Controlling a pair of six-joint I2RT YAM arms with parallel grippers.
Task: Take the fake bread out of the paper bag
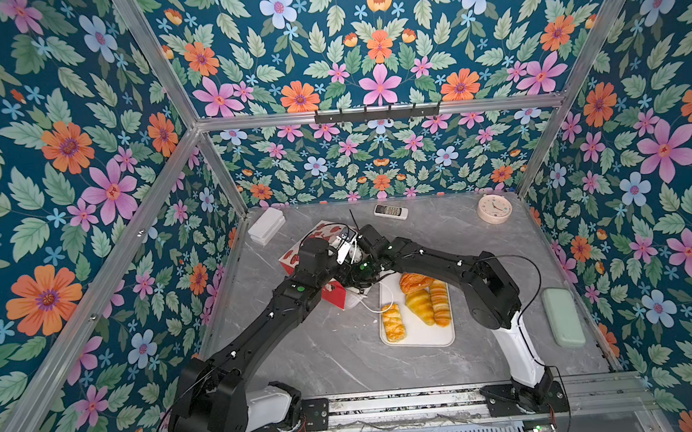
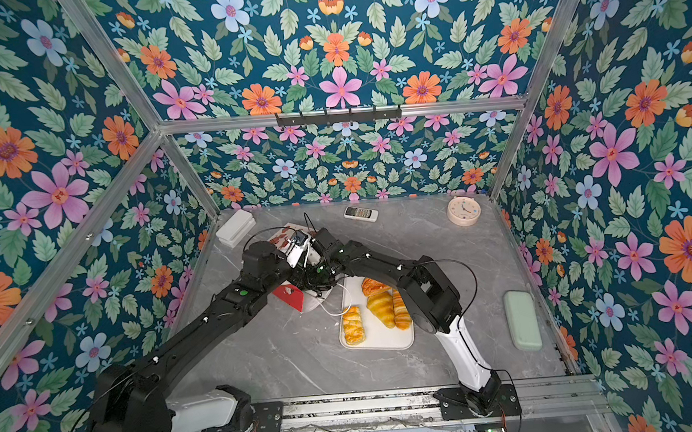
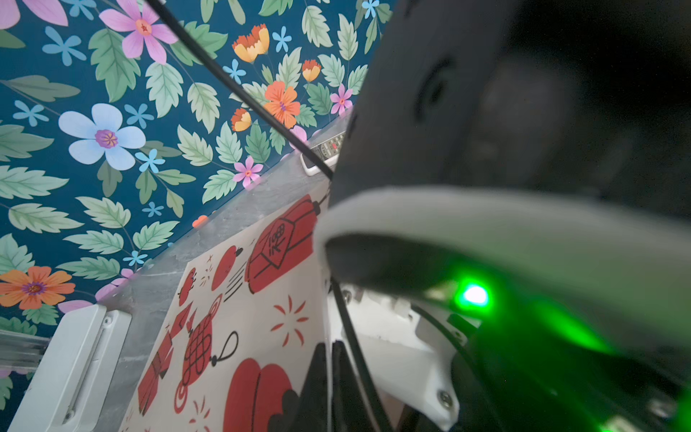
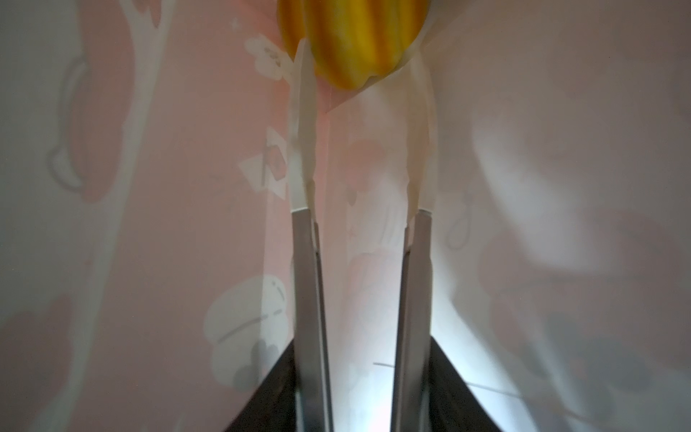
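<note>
The paper bag point(image 1: 335, 298), white with red motifs, lies on its side under both wrists in both top views. My left gripper point(image 3: 329, 377) is shut on the bag's point(image 3: 239, 299) rim edge. The right gripper point(image 4: 361, 60) is deep inside the bag point(image 4: 187, 187). Its long white-tipped fingers point(image 4: 304, 112) stand on either side of a glossy yellow piece of fake bread point(image 4: 355, 37), touching its near end. In the top views that gripper is hidden by the bag. Several more pieces of fake bread point(image 1: 419, 305) lie on the white tray point(image 1: 417, 339).
Along the back of the grey table are a white box point(image 1: 267, 224), a remote point(image 1: 390, 211) and a round clock point(image 1: 494, 208). A pale green case point(image 1: 563, 317) lies by the right edge. A white cord point(image 1: 377, 306) trails from the bag beside the tray.
</note>
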